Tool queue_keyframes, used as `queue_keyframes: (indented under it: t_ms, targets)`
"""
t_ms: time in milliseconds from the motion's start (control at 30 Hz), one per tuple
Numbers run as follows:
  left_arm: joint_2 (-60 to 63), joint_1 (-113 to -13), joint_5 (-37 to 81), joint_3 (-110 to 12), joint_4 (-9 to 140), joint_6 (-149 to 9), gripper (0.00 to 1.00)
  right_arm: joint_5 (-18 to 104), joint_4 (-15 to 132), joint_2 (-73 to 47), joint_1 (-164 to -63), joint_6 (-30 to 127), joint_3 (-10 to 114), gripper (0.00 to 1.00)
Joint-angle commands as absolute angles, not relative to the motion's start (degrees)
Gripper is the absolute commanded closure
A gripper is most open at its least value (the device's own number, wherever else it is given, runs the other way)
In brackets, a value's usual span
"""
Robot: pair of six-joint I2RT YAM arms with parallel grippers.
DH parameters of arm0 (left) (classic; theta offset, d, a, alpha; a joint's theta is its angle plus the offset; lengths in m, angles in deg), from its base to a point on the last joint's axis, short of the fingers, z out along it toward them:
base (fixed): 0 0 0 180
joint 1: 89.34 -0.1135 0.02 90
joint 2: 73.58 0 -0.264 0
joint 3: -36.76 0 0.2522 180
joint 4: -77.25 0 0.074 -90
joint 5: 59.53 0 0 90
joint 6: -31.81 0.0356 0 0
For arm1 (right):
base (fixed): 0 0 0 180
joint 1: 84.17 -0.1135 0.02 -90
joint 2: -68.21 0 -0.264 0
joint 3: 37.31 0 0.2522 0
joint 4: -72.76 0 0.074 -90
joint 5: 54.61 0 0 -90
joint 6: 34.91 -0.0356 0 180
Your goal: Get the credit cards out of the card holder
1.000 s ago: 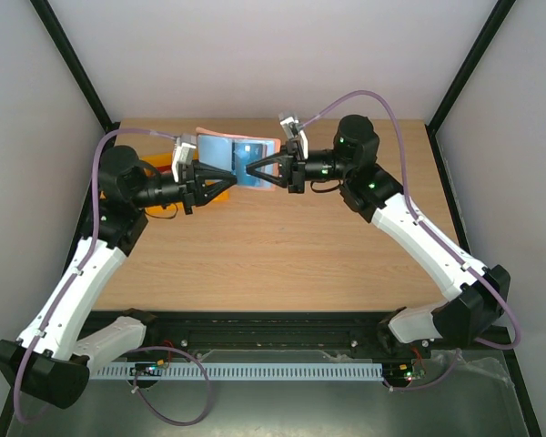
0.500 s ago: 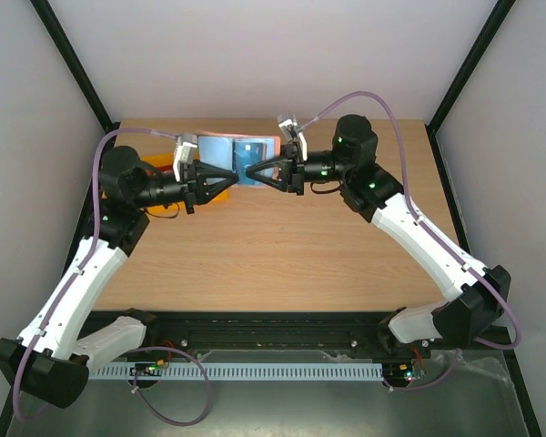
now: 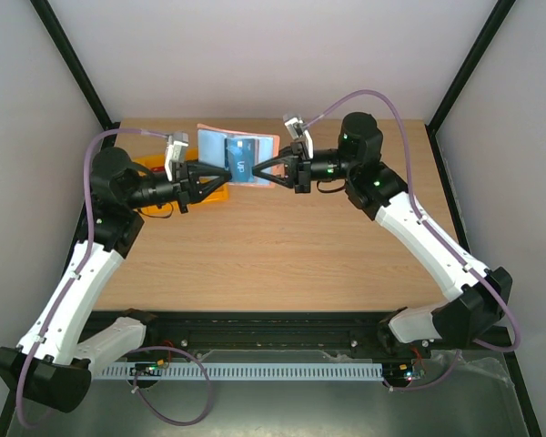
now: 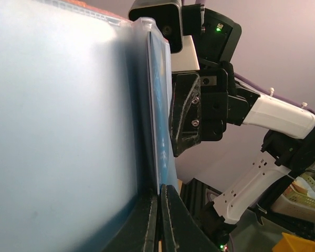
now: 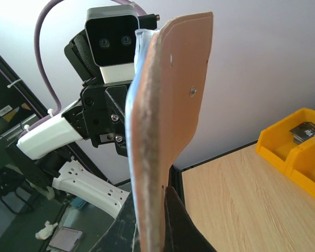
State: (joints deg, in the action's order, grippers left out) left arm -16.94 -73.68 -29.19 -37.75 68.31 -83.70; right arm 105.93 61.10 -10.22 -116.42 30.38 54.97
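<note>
The card holder is held up in the air over the back of the table, its pale blue face toward the camera and its pinkish rim at the right. My right gripper is shut on its lower edge. The right wrist view shows its tan outside edge-on between my fingers. My left gripper is shut on a blue credit card that sticks partly out of the holder. The left wrist view shows the card's thin edge rising from my shut gripper beside the holder's pale face.
A yellow compartment tray lies on the table behind my left gripper. The right wrist view shows it with a dark card inside. The wooden table has black frame posts at its back corners.
My left arm has drawn back to the left and my right gripper slightly to the right. The blue card has shifted slightly to the left across the holder.
</note>
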Motion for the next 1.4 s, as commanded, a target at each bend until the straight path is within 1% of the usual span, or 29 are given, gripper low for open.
queue_keyframes:
  t_ms: [0, 300, 500, 567, 633, 700, 733, 867, 1000, 1267, 1333, 1367]
  targets:
    - [-18.19, -75.29, -31.59, -37.86, 68.07, -83.02, 0.97, 107.40, 62.27, -7.74, -115.78, 29.66, 55.02, 0.98]
    - [-17.91, -77.57, -35.71, -37.83, 68.30, -82.89, 0.97, 109.57, 60.39, -6.71, -113.78, 30.68, 54.58, 0.98]
    - [-17.13, -74.14, -31.24, -37.89, 69.10, -82.67, 0.96, 109.31, 65.99, -7.27, -114.50, 26.42, 53.62, 0.98]
    - [-16.88, -74.81, -30.39, -38.00, 68.98, -83.46, 0.84, 108.91, 65.67, -7.14, -114.56, 26.80, 53.46, 0.98]
    - [-16.99, -75.47, -29.91, -38.12, 69.11, -83.75, 0.83, 108.87, 65.59, -6.90, -114.57, 26.96, 53.36, 0.99]
    - [-17.32, -75.59, -29.15, -38.22, 68.93, -83.76, 0.87, 108.99, 65.59, -6.77, -114.57, 26.88, 53.42, 0.98]
    - [-17.39, -75.68, -28.67, -38.22, 68.61, -83.84, 0.88, 109.08, 65.77, -6.83, -114.58, 26.76, 53.48, 0.98]
    - [-17.67, -75.81, -28.18, -38.03, 68.16, -84.21, 0.84, 109.43, 66.64, -7.07, -114.58, 25.81, 53.50, 0.98]
    - [-17.24, -74.70, -28.50, -38.00, 69.57, -84.08, 0.77, 109.48, 67.08, -7.03, -114.53, 25.39, 53.59, 0.98]
    - [-16.62, -73.19, -29.58, -38.57, 68.22, -82.53, 0.76, 109.04, 67.26, -6.85, -114.58, 25.22, 53.50, 0.98]
    - [-16.43, -72.47, -29.38, -38.80, 68.28, -81.88, 0.81, 109.15, 67.25, -6.85, -114.64, 25.22, 53.49, 0.98]
    - [-16.15, -72.14, -29.01, -39.12, 67.99, -81.43, 0.86, 109.09, 67.26, -6.85, -114.65, 25.22, 53.51, 0.98]
